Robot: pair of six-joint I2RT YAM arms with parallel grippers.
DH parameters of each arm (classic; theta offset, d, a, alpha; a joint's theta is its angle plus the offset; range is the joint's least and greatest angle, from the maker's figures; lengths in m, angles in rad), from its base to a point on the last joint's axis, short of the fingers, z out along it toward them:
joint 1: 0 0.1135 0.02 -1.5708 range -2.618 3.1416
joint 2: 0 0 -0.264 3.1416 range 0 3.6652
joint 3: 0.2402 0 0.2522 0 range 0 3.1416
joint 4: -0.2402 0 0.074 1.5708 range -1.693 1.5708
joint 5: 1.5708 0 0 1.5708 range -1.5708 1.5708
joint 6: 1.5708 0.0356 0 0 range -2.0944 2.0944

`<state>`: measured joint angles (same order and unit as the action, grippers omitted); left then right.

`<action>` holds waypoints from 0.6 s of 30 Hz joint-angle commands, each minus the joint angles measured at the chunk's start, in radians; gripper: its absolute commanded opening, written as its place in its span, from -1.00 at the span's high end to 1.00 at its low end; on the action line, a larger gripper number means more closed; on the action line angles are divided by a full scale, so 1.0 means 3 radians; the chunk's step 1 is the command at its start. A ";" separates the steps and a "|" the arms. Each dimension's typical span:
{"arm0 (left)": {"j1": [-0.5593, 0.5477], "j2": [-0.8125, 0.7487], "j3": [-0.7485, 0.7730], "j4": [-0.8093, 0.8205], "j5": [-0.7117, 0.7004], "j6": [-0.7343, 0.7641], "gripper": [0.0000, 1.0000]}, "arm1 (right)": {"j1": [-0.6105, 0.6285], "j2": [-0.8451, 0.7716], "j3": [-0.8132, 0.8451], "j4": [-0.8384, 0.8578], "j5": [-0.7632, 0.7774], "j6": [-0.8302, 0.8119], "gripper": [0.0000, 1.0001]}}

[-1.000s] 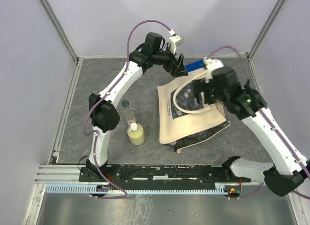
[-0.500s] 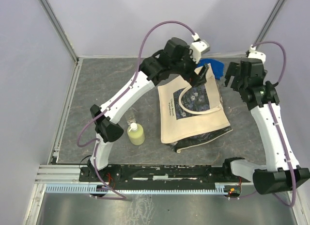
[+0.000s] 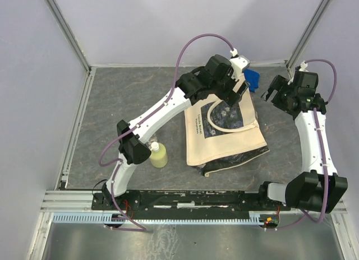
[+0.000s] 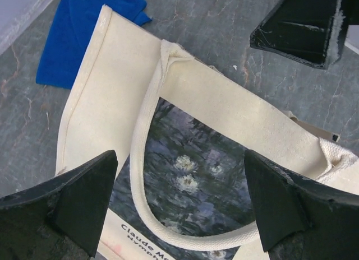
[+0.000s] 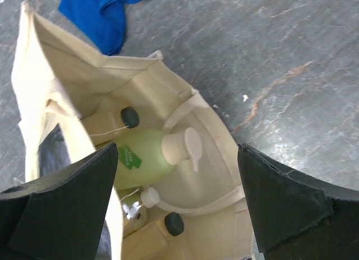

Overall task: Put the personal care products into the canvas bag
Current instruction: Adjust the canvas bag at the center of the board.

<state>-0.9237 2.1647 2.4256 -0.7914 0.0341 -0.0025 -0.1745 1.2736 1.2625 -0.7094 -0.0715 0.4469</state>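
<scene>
The beige canvas bag (image 3: 224, 139) lies on the grey table, its mouth toward the back right. My left gripper (image 3: 238, 96) hovers open and empty over the bag's upper edge; the left wrist view shows the bag's strap handle (image 4: 147, 176) and dark printed panel (image 4: 196, 165) between my fingers (image 4: 64, 207). My right gripper (image 3: 273, 94) is open and empty beside the bag's mouth. In the right wrist view, inside the bag (image 5: 50, 75), lie a yellow-green bottle (image 5: 143, 156) with a pale pump cap, two black-capped bottles (image 5: 130, 117) and a silvery bottle (image 5: 132, 212). Another yellow-green bottle (image 3: 158, 155) stands left of the bag.
A blue cloth (image 3: 252, 79) lies at the back behind the bag, also in the left wrist view (image 4: 84, 36) and the right wrist view (image 5: 106, 13). My left arm's elbow (image 3: 132, 148) sits over the table beside the loose bottle. Frame rails edge the table.
My left gripper swung right over the bag's top. My right gripper pulled off the bag toward the back right. The left elbow now covers the clear bottle seen earlier.
</scene>
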 commanded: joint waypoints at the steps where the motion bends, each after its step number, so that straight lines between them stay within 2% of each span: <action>1: -0.0028 0.0034 0.0042 0.0184 -0.0079 -0.0422 -0.99 | -0.0076 0.0012 0.0049 0.0080 -0.0104 0.0029 -0.90; 8: -0.0110 0.0095 0.0046 0.0239 -0.0088 -0.0478 -0.99 | -0.0137 0.0181 0.0099 0.0048 -0.0704 0.0086 -0.87; 14: -0.0104 -0.0001 0.0040 0.0199 -0.0182 -0.0447 -0.99 | -0.0137 0.0221 -0.0002 0.0097 -0.1371 0.0126 -0.54; 18: -0.0098 -0.0055 0.0042 0.0178 -0.0388 -0.0402 -0.99 | -0.0139 0.0084 -0.0132 -0.0052 -0.1498 0.0015 -0.49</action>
<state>-0.9554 2.2009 2.4233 -0.7700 -0.0132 -0.0998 -0.2157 1.3415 1.2549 -0.7109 -0.4194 0.4744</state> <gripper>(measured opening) 0.996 0.748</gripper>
